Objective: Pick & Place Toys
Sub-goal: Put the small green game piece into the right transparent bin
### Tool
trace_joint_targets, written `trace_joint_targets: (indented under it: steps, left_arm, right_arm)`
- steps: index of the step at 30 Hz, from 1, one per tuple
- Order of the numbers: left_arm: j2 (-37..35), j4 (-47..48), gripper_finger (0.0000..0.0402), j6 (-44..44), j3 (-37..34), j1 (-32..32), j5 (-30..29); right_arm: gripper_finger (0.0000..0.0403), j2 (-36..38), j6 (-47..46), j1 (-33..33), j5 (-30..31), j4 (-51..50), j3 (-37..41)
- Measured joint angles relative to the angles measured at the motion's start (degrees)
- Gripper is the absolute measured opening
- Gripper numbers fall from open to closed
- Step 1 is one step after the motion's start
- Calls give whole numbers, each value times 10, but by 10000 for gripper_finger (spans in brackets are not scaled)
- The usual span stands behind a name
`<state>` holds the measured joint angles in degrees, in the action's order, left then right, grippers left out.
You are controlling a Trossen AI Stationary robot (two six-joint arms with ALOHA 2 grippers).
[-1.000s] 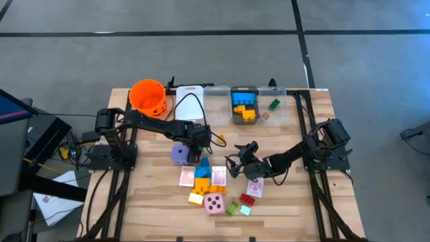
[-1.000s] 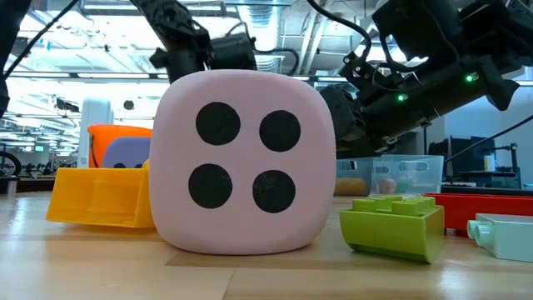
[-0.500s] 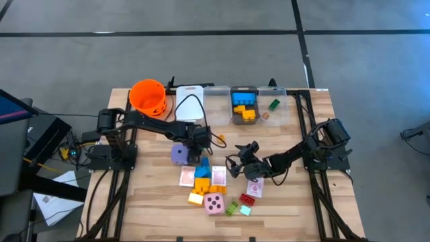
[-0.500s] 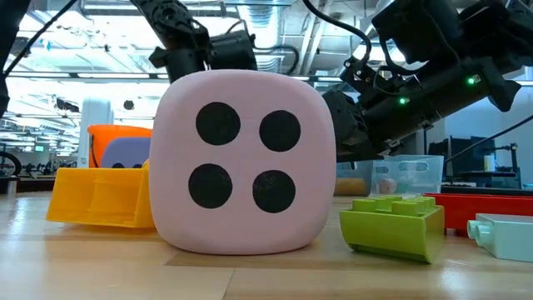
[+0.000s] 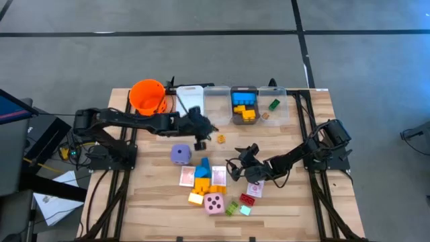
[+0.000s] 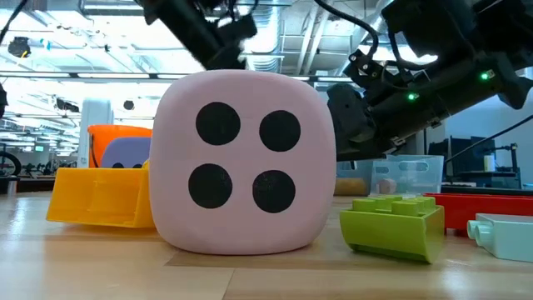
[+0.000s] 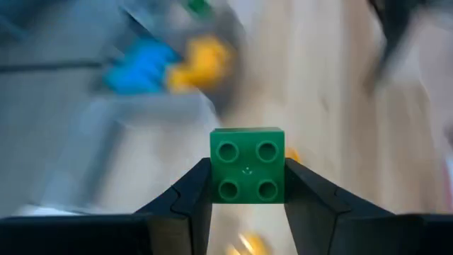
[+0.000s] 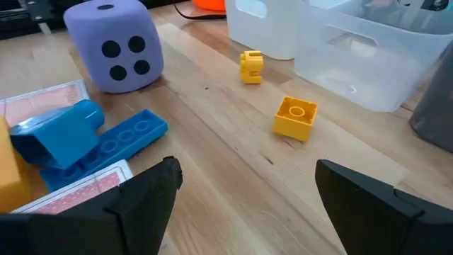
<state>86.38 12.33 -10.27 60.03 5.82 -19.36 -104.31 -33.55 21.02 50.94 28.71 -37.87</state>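
The left gripper (image 7: 248,185) has lifted away from the toy pile beside the purple dotted soft die (image 5: 180,154) and swung toward the row of bins, its fingers clamped on a small green four-stud plastic brick (image 7: 248,173), which now rides in the air past the die on the bin side. That looks like a pick completed and a carry begun, probably toward the empty clear rectangular bin (image 5: 244,106) beside the dark one that already holds blue and yellow bricks. The right gripper (image 8: 244,191) waits with its fingers spread wide and empty, low over the table on the far side of the pile from the die. The pale wooden slat table (image 5: 154,195) still carries cards, bricks and the pink dotted soft die (image 5: 215,204); beyond is grey concrete floor and a bright workshop.
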Motion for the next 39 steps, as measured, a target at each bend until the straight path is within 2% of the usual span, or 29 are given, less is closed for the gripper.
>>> trace_joint_targets:
  steps: [3, 10, 13, 17, 21, 24, 29, 35, 39]
  left_arm:
    - [-31, -51, 129, -3, 0, 8, -26]
    - [-44, -107, 129, -2, 1, 65, -25]
    - [-28, -104, 129, 2, 0, 89, -13]
    - [-12, -107, 129, 2, 0, 105, -12]
    - [-8, -111, 129, 2, 0, 106, -12]
    - [-8, -107, 129, 2, 0, 106, -12]
    - [-7, -118, 129, 15, 0, 106, -9]
    - [31, -264, 129, 18, 0, 106, 93]
    - [87, -398, 129, 17, 1, 111, 111]
  right_arm:
    - [326, 0, 1, 2, 1, 0, 0]
    - [326, 22, -34, -1, 45, -14, 1]
    - [326, 85, -33, -15, 40, -74, 0]
    - [326, 207, -3, -35, -2, -186, 0]
    - [326, 313, 21, -32, 13, -261, 0]
    - [326, 360, 37, -26, 37, -270, 0]
    - [326, 379, 42, -16, 64, -273, 0]
    - [326, 383, 57, 0, 163, -277, 0]
    - [326, 407, 73, 18, 182, -274, 0]
